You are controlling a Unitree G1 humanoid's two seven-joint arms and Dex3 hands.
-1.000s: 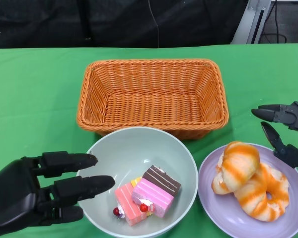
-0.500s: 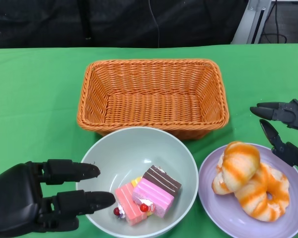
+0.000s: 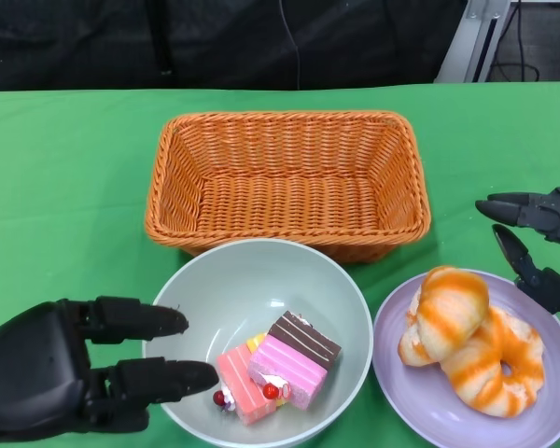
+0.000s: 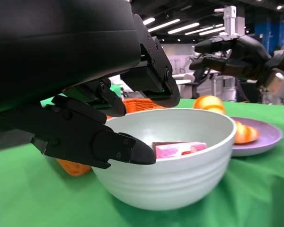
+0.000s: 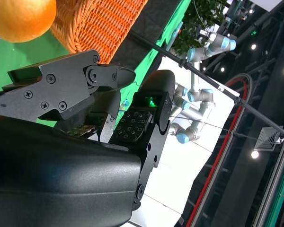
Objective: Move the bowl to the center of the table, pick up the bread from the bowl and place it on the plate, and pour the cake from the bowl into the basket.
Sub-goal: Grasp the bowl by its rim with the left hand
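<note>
Left hand [image 3: 61,378] sits spread and holding nothing at the bowl's [image 3: 261,280] 9 o'clock rim, cake [image 3: 275,366] inside. Bread [image 3: 467,336] is on the plate [image 3: 401,397]. Right hand [image 3: 541,247] hovers at its 2 o'clock, fingers apart. Basket [image 3: 287,177] at 12.

A pale green bowl [image 3: 261,280] sits just in front of the orange woven basket [image 3: 287,177], with pink and brown cake [image 3: 278,366] pieces inside it. Right beside it, a purple plate [image 3: 401,387] holds orange-striped bread [image 3: 467,336].
</note>
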